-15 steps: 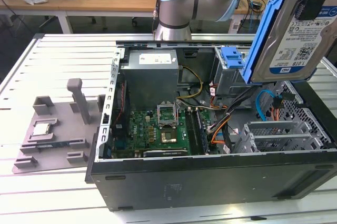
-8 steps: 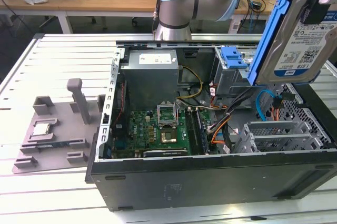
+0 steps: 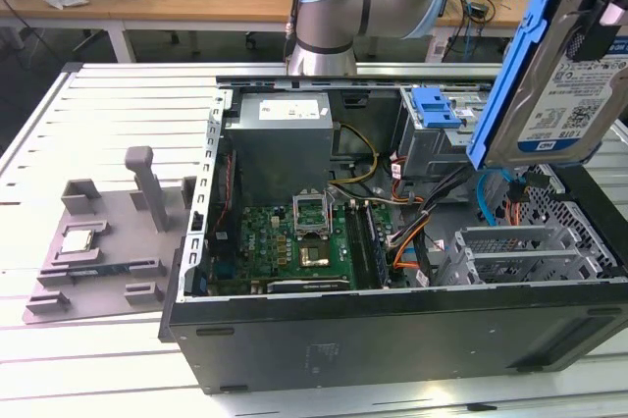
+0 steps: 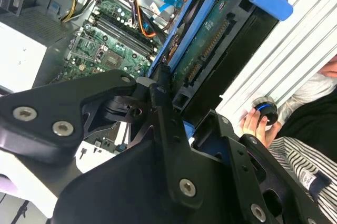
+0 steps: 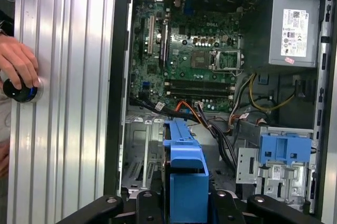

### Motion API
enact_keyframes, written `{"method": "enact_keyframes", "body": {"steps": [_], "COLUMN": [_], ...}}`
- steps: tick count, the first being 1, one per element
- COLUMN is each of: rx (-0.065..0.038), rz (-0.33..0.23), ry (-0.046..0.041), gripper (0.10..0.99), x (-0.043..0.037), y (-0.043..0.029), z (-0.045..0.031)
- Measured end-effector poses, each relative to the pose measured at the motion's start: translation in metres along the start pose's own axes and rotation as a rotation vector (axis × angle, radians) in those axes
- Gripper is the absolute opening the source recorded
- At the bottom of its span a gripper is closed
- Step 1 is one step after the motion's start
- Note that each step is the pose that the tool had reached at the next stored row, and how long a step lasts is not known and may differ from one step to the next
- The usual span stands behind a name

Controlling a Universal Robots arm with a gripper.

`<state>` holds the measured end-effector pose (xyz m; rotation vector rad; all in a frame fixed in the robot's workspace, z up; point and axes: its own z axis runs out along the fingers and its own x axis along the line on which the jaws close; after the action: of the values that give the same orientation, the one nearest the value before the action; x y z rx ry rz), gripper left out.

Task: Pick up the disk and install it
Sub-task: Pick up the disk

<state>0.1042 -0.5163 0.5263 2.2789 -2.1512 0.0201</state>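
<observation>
One silver metal disk (image 3: 564, 94) in a blue plastic carrier hangs at two o'clock above the open black computer case (image 3: 392, 339) in the exterior view. In the second wrist view, the black gripper (image 4: 171, 90) clamps its edge and might slip. In the first wrist view, orange cables (image 5: 184, 106) beneath could snag it.

Silver metal disk (image 3: 567, 94) — blue plastic frame (paper label); ribbed metal table (image 3: 98, 104).

The labels on the disk (image 3: 574, 94) and the power supply (image 5: 295, 32) carry printed text.
</observation>
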Motion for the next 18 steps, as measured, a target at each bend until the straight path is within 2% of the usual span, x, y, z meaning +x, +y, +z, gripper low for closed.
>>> {"method": "enact_keyframes", "body": {"steps": [8, 18], "rx": [0.0, 0.0], "rz": [0.0, 0.0], "ry": [-0.0001, -0.0002], "gripper": [0.369, 0.369], "x": [0.0006, 0.001], "y": [-0.0119, -0.0203], "z": [0.0033, 0.0087]}}
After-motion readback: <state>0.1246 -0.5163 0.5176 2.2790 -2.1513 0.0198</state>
